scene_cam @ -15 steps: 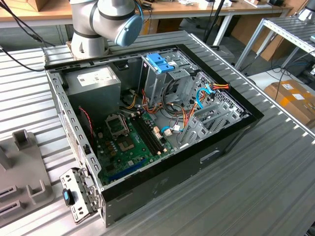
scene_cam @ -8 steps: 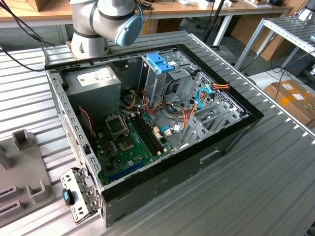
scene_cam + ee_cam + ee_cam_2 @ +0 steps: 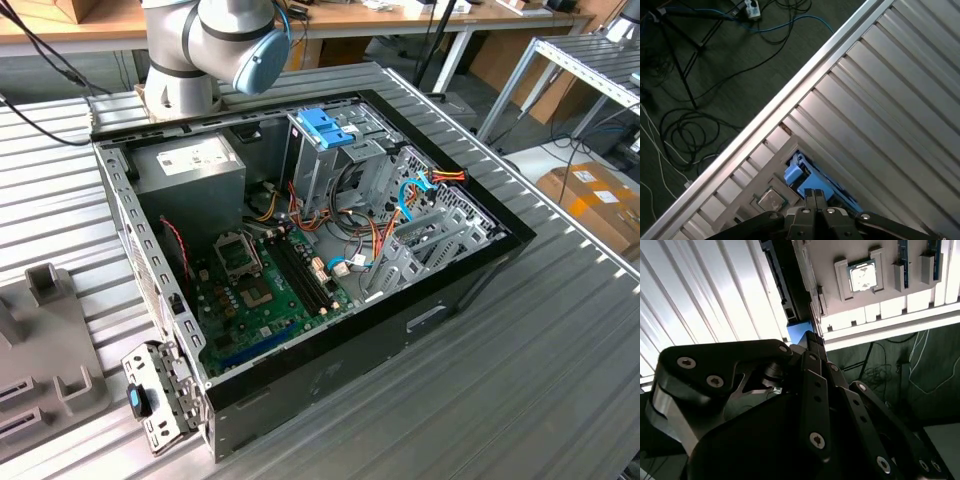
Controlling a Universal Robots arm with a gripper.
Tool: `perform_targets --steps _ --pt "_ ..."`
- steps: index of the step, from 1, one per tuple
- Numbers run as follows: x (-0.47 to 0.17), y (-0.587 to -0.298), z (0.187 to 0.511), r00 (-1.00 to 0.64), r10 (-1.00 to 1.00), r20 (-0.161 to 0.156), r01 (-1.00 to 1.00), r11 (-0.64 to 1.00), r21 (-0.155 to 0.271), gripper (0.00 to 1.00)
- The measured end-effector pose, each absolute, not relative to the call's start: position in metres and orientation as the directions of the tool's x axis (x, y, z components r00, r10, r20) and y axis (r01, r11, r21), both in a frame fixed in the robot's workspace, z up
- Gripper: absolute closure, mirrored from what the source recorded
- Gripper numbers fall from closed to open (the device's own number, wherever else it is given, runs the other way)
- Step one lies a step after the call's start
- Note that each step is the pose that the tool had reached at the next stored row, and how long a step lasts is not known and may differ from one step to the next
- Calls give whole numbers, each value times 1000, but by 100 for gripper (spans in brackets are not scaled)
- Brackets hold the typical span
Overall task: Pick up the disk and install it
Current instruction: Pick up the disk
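Gripper [image 3: 813,194] jaws pressed together, tips over the blue end tab of the disk [image 3: 796,176]; contact unclear. Disk sits in grey fixture [image 3: 775,170] at edge of ribbed table [image 3: 890,100].

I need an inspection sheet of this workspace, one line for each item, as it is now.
Surface: ribbed metal table.
Job's things: disk, blue-framed, at the grey fixture tray's edge; open computer case with a blue-topped cage.
Clutter: processor chip in the tray.
Tool: the tool is over the disk's blue end; it holds nothing.
Cables: blue and orange wires inside the case; loose cables on the floor.
Surroundings: cardboard box, workbench behind.
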State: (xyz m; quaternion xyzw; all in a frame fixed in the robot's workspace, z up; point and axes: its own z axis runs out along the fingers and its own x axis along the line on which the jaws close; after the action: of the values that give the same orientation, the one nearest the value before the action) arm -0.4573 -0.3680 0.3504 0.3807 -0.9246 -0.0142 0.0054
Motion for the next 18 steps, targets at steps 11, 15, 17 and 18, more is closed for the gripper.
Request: perform_targets --steps 11,15,17,18 --pt "-457 -368 350 -642 -767 -1 -766 642 30 89" --pt "-457 -368 350 -642 -767 -1 -766 642 30 89" --pt "-457 -368 350 -642 -767 -1 -766 642 30 89" --pt "-457 -368 350 -642 -767 -1 -766 642 30 89"
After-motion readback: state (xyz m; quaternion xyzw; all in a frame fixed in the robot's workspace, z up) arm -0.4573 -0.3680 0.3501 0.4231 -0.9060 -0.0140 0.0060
